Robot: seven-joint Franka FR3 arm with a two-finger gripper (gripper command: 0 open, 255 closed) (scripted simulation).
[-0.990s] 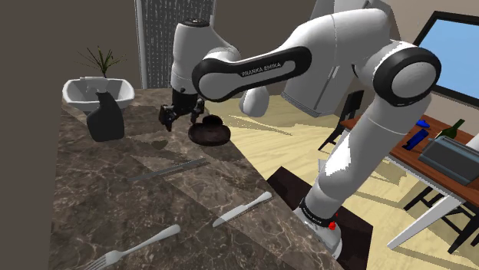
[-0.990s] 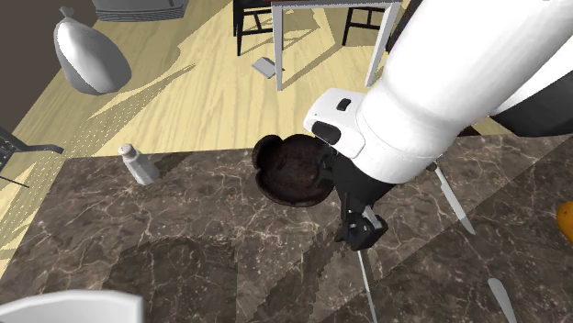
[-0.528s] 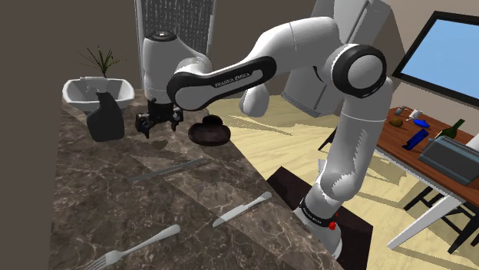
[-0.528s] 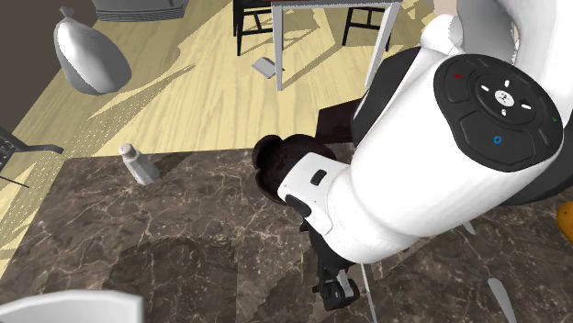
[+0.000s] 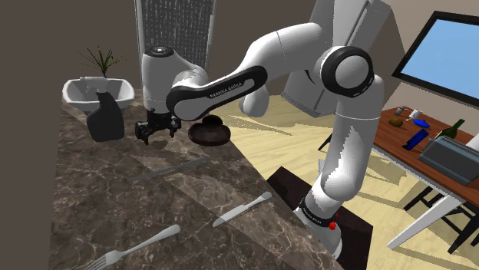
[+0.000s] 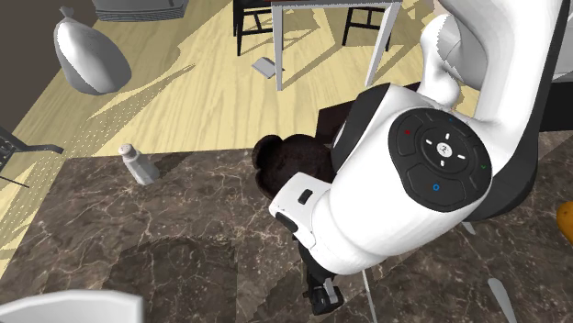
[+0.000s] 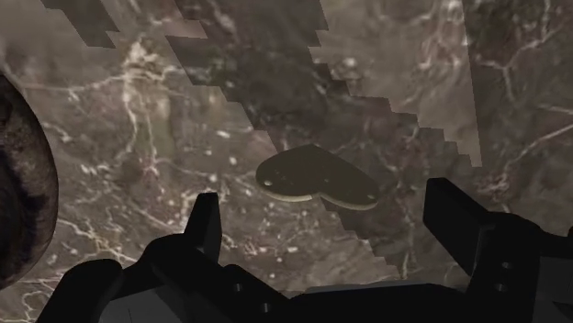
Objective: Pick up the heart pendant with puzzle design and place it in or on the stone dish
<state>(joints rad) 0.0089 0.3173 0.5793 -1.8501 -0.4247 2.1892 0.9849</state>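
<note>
Heart pendant (image 7: pixel 317 177) lies flat on the tabletop (image 5: pixel 100 199), a dull olive-grey heart with a small hole by one lobe, and nothing is touching it. The surface is dark marble veined in white. Past its long edge there is pale wood floor (image 6: pixel 202 83), with brown walls and a dining table (image 5: pixel 430 157) further off.

The hand (image 7: pixel 331 220) hovers right over the pendant, released, with its fingers (image 7: pixel 207 218) spread wide. The pendant shows in the gap just ahead of the tips.

Now the edges. The stone dish (image 5: pixel 209 133), dark and round, sits close to the tabletop's floor-side edge, toward the far end. In the shoulder view the hand (image 5: pixel 156 130) hangs just inboard of it. In the wrist view the dish's rim (image 7: pixel 18 183) curves in beside one finger, with bare marble between it and the pendant. There is plenty of open marble inboard and toward the near end.

As for the neighbours, a black bottle (image 5: pixel 105 116) stands near the hand on the side away from the dish. A white basin (image 5: pixel 96 90) sits at the far corner behind it. A shaker (image 6: pixel 139 163) stands right at the floor-side edge, apart from the dish. A long thin utensil (image 5: pixel 169 170) lies mid-tabletop. A knife (image 5: pixel 242 209) and a fork (image 5: pixel 134 247) rest toward the near end, well apart from the pendant.

In the second exterior view the white arm (image 6: pixel 404 202) crosses over the dish (image 6: pixel 285 156) and hides part of it.
</note>
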